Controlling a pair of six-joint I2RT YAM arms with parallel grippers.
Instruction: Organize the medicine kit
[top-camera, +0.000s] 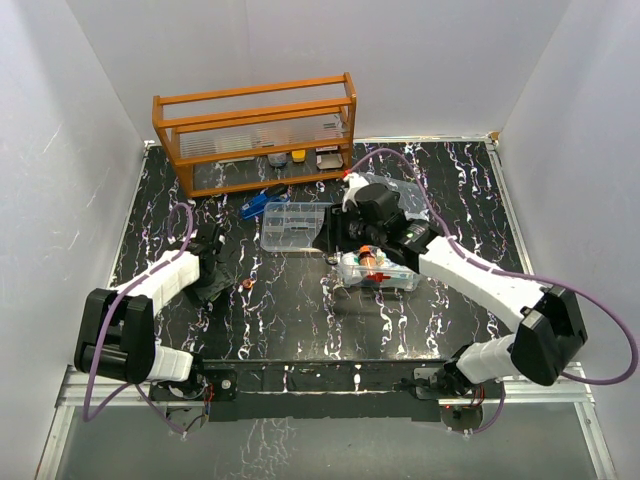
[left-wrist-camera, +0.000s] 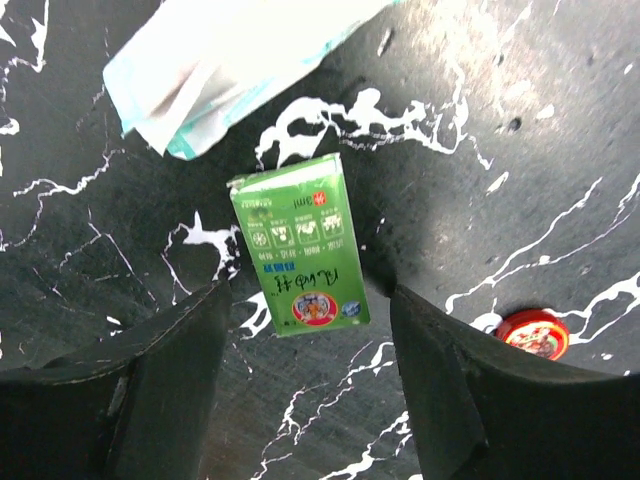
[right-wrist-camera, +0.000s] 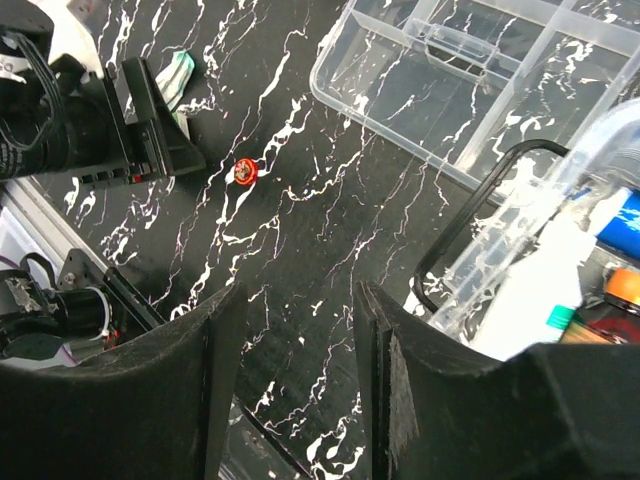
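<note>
- Left arm: lies low along the left of the overhead frame, forearm angled toward the centre. The left gripper (left-wrist-camera: 305, 295) points down at the table, its dark fingers (left-wrist-camera: 150, 390) spread wide and holding nothing.
- The lower end of a green carton (left-wrist-camera: 300, 245) lies flat between those fingers, apart from both.
- Right arm: reaches from the lower right of the overhead frame up to the centre, its wrist bent over the medicine box (top-camera: 402, 282). The right gripper (right-wrist-camera: 300, 290) hangs above bare table, fingers parted and empty.
- Medicine box: clear rigid plastic, rectangular, at centre frame. It holds a white bottle (right-wrist-camera: 530, 300) and small coloured items too blurred to name.
- Divided tray (top-camera: 290, 228): clear plastic with straight partitions and empty cells. It lies flat just upper left of the box.
- Loose items: a soft white-and-teal packet (left-wrist-camera: 220, 60) sits beyond the carton. A small round red tin (right-wrist-camera: 244, 172) sits between the two grippers.
- Rack (top-camera: 255, 130): orange wood, open-framed, at the top of the table.
- Table (top-camera: 300, 330): glossy black with white marble veining and a metal rail along its lower edge.
- Plain white walls (top-camera: 420, 60) close in three sides.
</note>
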